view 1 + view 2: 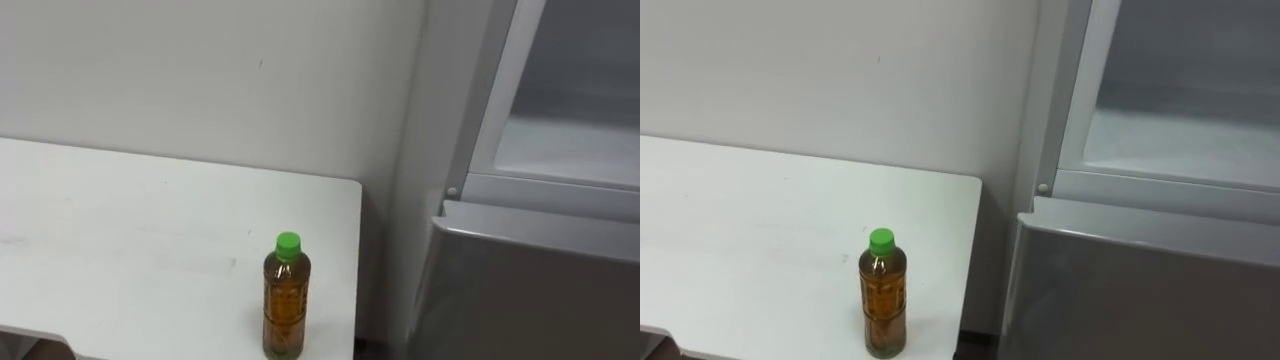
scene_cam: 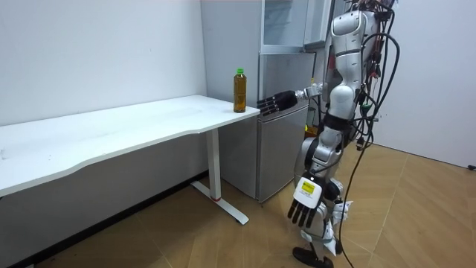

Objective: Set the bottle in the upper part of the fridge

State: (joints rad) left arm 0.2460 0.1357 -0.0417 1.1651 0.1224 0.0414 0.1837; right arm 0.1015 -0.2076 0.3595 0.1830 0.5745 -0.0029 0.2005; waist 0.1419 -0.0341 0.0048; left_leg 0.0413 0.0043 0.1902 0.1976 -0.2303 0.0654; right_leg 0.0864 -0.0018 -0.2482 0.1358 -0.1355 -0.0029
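A clear bottle (image 1: pixel 286 296) of amber drink with a green cap stands upright near the right front corner of the white table (image 1: pixel 140 230). In the room view the bottle (image 2: pixel 239 91) sits at the table's end, and my right hand (image 2: pixel 277 102) is stretched out level toward it, fingers straight, a short gap away. My left hand (image 2: pixel 305 201) hangs open beside my leg. To the right of the table, the upper fridge compartment (image 1: pixel 565 140) stands open with a pale, bare interior.
The fridge's grey lower door (image 1: pixel 530 290) is closed, right beside the table edge with a narrow gap between. A white wall runs behind the table. I stand on the wooden floor (image 2: pixel 416 216) in front of the fridge (image 2: pixel 279 134).
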